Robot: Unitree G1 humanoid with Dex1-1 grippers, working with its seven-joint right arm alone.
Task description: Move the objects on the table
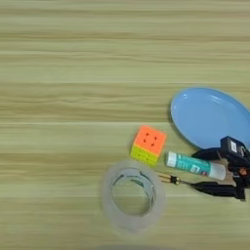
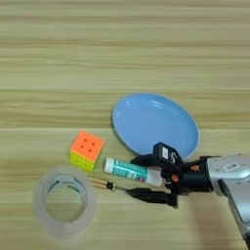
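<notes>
On the table, the right gripper, reaching in from the right, spreads its two black fingers wide either side of the glue stick, lying just near of the light-blue plate, with the puzzle cube, tape roll and thin stick to its left.

Both eyes look steeply down from the robot's head, close over the light wood-grain table. Both share everything left of the black two-fingered pincer. The right eye alone reaches the silver forearm behind it.
</notes>
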